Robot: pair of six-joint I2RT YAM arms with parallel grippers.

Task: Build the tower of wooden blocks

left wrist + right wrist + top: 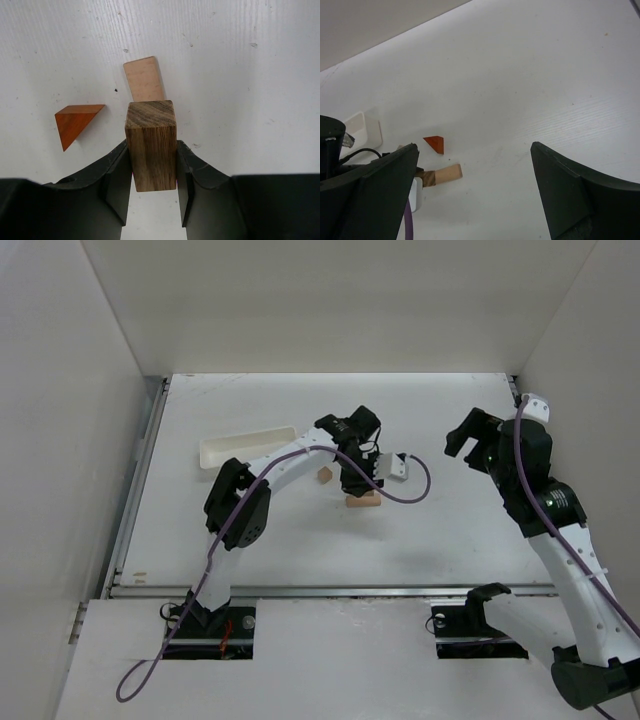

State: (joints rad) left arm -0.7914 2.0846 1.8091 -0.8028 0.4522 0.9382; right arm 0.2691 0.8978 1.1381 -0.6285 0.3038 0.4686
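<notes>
Just beside left claw's (152, 147) dark block (150, 122), tan block (145, 80), orange wedge (75, 122)

There are four wooden pieces in all: two light tan blocks (144, 78), one darker brown block (151, 145) and one orange-red wedge (75, 122). So the blocks are three and the triangular piece is one. There is one long white tray (243, 441). The arms are two, the left arm (285, 462) and the right arm (560, 530). Each carries one gripper, so there are two: the left gripper (152, 150) and the right gripper (473, 150). Each gripper has two fingers (117, 185), four in total. The purple cables (410, 495) are two, one on each arm.
</notes>
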